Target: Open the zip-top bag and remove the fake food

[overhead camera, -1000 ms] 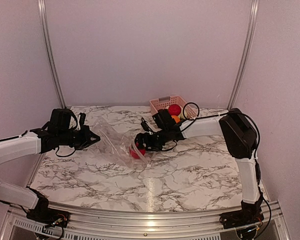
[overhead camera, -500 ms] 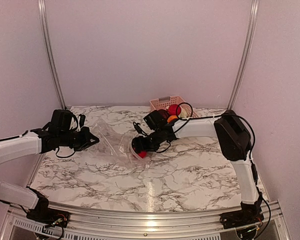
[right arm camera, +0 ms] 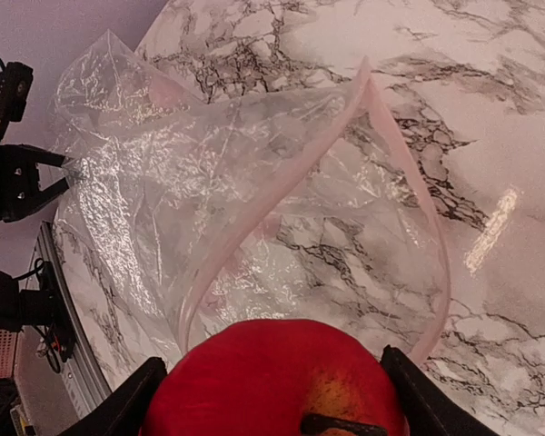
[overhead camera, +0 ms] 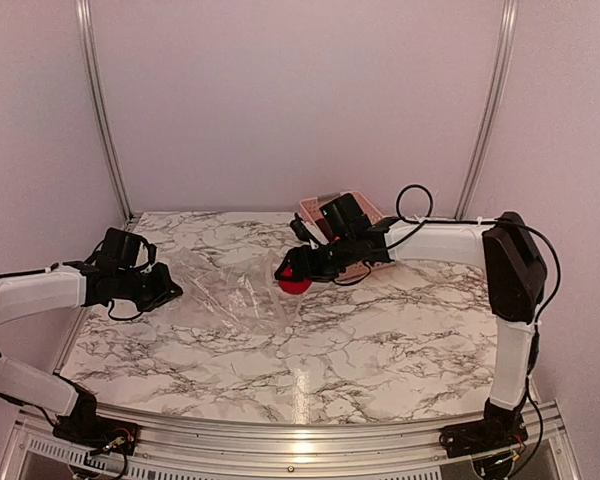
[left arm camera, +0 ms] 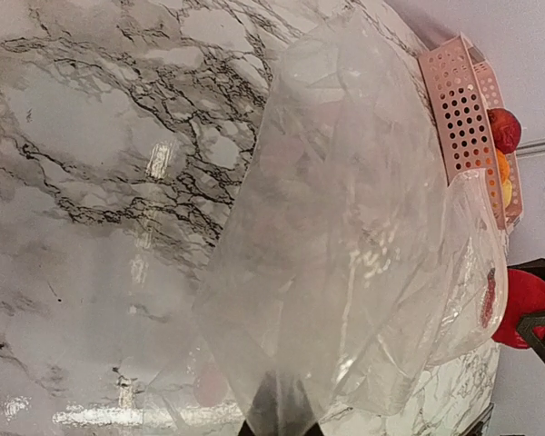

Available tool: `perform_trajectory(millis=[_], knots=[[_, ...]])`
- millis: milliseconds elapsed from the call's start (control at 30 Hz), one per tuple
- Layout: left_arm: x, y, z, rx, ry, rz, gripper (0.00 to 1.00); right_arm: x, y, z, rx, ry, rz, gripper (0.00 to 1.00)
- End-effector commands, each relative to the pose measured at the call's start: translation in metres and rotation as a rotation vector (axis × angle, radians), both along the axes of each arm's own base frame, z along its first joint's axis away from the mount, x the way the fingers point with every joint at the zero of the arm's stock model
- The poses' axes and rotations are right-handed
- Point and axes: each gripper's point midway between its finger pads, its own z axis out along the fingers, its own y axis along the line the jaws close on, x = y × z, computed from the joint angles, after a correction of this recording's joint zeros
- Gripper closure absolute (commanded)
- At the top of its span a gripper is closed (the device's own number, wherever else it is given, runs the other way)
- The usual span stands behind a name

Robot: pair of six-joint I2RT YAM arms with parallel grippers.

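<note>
White marble-patterned table with dark veining, carrying the clear, crinkled zip-top bag spread over its left-centre area, the bag's pink-edged mouth standing open towards the right, and a pink perforated basket standing at the far edge, near the bag

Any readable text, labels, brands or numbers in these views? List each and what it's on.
None readable in any view.
zip-top bag: clear plastic, no print visible.
pink basket: only rows of holes, no label.
red fake fruit: plain, no sticker lettering.
marble table: veining only, no markings.
</note>
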Motion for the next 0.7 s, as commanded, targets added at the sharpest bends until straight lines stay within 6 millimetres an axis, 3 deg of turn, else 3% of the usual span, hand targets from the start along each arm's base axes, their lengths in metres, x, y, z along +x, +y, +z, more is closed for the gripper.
perform_trajectory(millis=[0,200,400,667], knots=[[-0.006,0.011,-0.023,0.037,0.075,0.028,1.0,0.017,-0.027,0.03,0.059,-0.03,-0.039,0.31],[0.002,0.002,-0.026,0.005,0.077,0.0,1.0,0.056,-0.068,0.066,0.094,-0.107,-0.111,0.31],[0.011,-0.002,-0.022,0.006,0.07,-0.009,1.0,0.117,-0.126,0.096,0.09,-0.189,-0.245,0.31],[0.021,-0.006,-0.021,-0.001,0.059,-0.013,1.0,0.175,-0.196,0.079,-0.016,-0.22,-0.413,0.28]])
